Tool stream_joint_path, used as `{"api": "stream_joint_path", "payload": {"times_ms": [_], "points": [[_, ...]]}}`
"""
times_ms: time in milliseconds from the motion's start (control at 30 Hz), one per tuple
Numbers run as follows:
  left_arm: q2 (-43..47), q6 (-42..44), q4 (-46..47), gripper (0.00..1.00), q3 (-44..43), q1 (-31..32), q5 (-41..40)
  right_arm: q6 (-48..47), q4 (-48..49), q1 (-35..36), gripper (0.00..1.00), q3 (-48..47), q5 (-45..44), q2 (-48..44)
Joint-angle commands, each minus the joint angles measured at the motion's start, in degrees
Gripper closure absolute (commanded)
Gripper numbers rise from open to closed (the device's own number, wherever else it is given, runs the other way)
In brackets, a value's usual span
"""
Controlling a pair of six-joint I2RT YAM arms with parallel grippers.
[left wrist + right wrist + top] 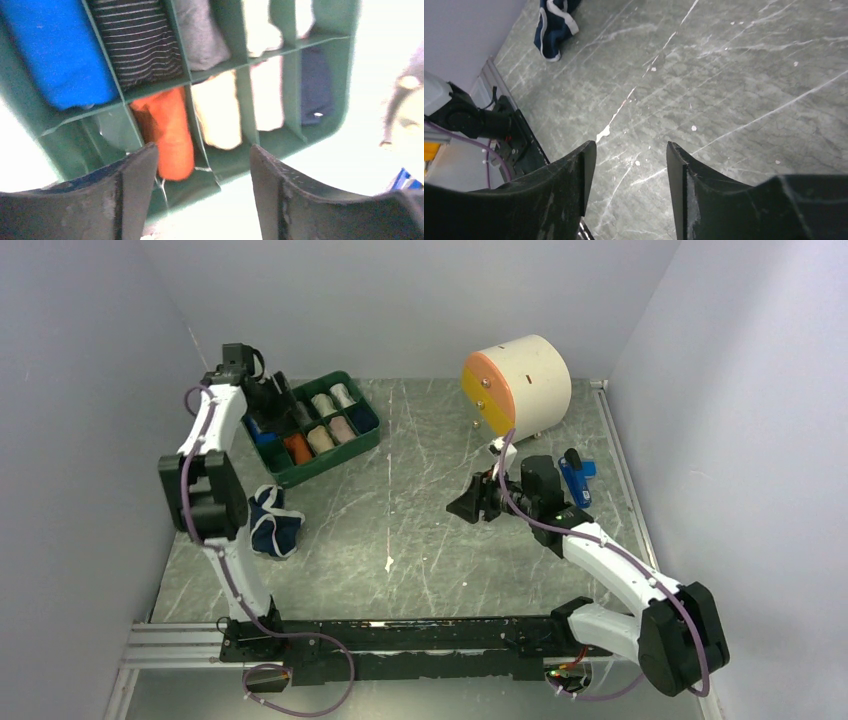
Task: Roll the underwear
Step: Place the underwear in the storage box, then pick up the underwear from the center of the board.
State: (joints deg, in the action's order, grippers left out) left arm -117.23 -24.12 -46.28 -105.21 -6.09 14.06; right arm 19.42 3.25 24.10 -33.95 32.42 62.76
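Grey marbled counter (pixel 420 540) holds the navy underwear (pixel 275 525), crumpled beside our left arm (pixel 208 498); we see orange underwear (pixel 170 135) rolled in the green tray (pixel 192 187). Our left fingers (pixel 120 200) and right fingers (pixel 554 200) stand spread, empty.

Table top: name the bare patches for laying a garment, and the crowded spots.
Bare: the middle, between the navy underwear and the right gripper, to the base rail. Crowded: back left, the green tray under the left gripper; back right, the drum and blue tool.
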Motion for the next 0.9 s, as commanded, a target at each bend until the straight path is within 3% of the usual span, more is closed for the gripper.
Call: {"api": "stream_joint_path", "payload": {"times_ms": [0,100,200,400,633,733,867], "points": [[17.4,-2.1,7.4,0.24,6.5,-0.5,-2.4,5.8,4.2,0.1,0.40,-2.1,-3.7,-1.4],[26.6,-4.0,9.0,0.13,14.7,-1.4,-5.2,10.5,4.7,0.0,0.35,-2.8,-3.1,0.4],[35.5,-5.4,10.2,0.04,25.2,-2.3,-6.2,9.5,0.5,-0.1,0.36,-5.4,-0.9,3.8],[49.0,-9.8,8.2,0.04,46.9,-4.5,-7.7,20.0,9.2,-1.1,0.01,0.0,-1.2,4.3],[60.4,-15.9,6.7,0.03,62.1,-6.8,-13.0,24.9,11.1,-1.9,0.01,2.3,-1.0,6.2],[59.1,-15.6,9.0,0.04,64.9,-7.9,-11.2,23.8,10.4,-1.9,0.08,2.1,0.2,6.4],[52.9,-14.2,10.2,0.14,64.9,-8.6,-9.4,21.7,8.5,-1.9,0.19,1.6,0.1,5.9]]}}
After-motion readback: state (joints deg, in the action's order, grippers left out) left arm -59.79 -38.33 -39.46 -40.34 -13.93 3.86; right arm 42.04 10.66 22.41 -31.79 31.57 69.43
